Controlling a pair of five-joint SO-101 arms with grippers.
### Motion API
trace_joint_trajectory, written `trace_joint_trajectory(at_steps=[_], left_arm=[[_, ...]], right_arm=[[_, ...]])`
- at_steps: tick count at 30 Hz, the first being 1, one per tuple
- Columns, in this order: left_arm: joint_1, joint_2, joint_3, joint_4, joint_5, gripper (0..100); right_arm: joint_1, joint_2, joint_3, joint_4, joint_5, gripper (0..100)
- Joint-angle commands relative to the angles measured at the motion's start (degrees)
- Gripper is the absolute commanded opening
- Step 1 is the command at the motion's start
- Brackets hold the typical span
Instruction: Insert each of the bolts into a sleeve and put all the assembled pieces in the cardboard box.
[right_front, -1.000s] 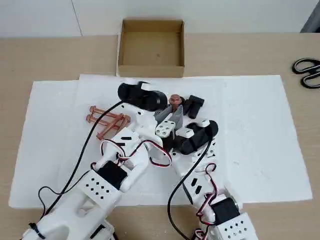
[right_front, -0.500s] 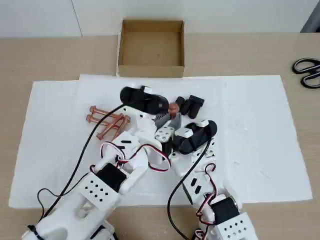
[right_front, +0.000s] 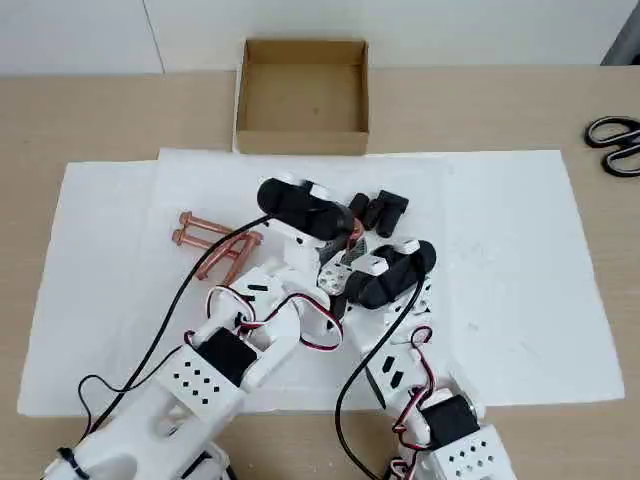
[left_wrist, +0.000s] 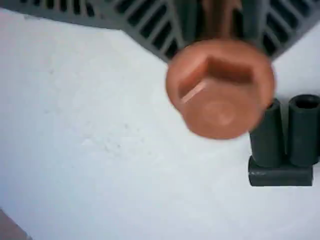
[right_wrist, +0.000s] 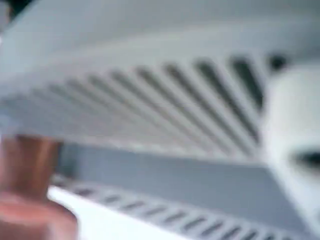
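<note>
Left pincer (left_wrist: 218, 17) clamped on copper bolt (left_wrist: 220, 90) shank, hex head sticking out past the tips. Black sleeves (left_wrist: 285, 145) just beside that head, on white sheet (left_wrist: 100, 150). Right pincer (right_front: 340, 275) close alongside; can't tell its state.

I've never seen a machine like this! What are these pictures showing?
These are two robot arms at a table. One picture looks down from above: the left arm and right arm lean over a white sheet. On it lie copper bolts and black sleeves; a cardboard box stands behind, scissors off to the side. The other two pictures come from cameras on each arm's wrist. In the left one, grey fingers hold a bolt near the sleeves. The right one shows a ribbed grey finger and that bolt up close.
</note>
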Motion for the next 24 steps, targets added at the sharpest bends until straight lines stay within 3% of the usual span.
trace_joint_trajectory(at_steps=[1,6,13,19,24], left_arm=[[0.0,-0.97,-1.1,0.35,-0.97,1],[0.0,-0.97,-1.27,1.93,-0.97,1],[0.0,-0.97,-1.27,3.6,-0.79,13],[-0.26,-0.97,-1.98,3.87,-0.79,14],[-0.35,-5.1,-5.58,9.76,-0.35,14]], right_arm=[[0.22,-1.1,-1.67,-1.45,-0.62,0.4],[0.22,-1.1,-1.67,-1.45,-0.62,0.4],[0.22,-1.1,-1.67,-1.45,-0.62,0.4],[0.22,-1.1,-1.67,-1.45,-0.62,0.4],[0.22,-1.1,-1.58,-1.36,-0.62,0.4]])
